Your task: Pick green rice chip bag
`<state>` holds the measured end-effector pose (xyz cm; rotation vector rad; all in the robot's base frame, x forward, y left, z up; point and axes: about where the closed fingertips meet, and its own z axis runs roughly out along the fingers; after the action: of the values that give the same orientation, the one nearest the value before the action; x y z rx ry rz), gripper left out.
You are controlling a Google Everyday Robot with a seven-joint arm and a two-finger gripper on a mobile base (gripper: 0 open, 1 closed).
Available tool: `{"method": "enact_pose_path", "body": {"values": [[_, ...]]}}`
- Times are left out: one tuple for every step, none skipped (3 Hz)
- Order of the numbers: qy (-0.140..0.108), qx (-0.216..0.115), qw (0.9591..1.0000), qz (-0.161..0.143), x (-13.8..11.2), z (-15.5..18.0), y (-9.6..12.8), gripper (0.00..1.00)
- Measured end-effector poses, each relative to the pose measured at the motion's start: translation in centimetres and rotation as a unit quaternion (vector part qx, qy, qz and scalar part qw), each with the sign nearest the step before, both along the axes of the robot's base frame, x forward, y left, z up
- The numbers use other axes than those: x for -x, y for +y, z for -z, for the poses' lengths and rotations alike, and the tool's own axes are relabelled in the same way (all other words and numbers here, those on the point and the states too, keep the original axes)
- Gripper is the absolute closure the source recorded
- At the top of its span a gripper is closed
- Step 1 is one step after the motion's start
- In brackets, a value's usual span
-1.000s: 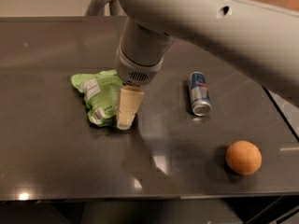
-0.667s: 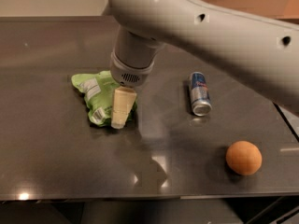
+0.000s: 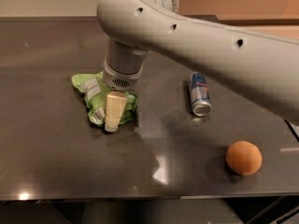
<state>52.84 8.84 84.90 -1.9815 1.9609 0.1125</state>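
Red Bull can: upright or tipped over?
Tipped: the Red Bull can lies on its side. The end effector is down at the green rice chip bag.

Pale arm point(image 3: 201, 36), seemingly cream gripper point(image 3: 113, 122) below

claw point(image 3: 112, 122) over green rice chip bag point(image 3: 90, 90), can point(image 3: 199, 93) and orange point(image 3: 243, 157) farther off

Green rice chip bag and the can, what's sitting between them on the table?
Nothing: the camera view shows bare table between green rice chip bag and can. The gripper hangs over the bag's middle.
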Motion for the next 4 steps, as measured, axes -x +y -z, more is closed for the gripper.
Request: {"method": "enact_pose_path", "body": {"values": [[0.017, 0.013, 0.9998, -0.002, 0.1, 0.8, 0.5, 0.17], [0.025, 0.015, 0.9995, -0.01, 0.6, 0.3, 0.6, 0.41], [0.029, 0.009, 0.9994, -0.016, 0.9, -0.9, 0.4, 0.64], [0.028, -0.007, 0.9993, -0.026, 1.2, -3.6, -0.1, 0.88]]}}
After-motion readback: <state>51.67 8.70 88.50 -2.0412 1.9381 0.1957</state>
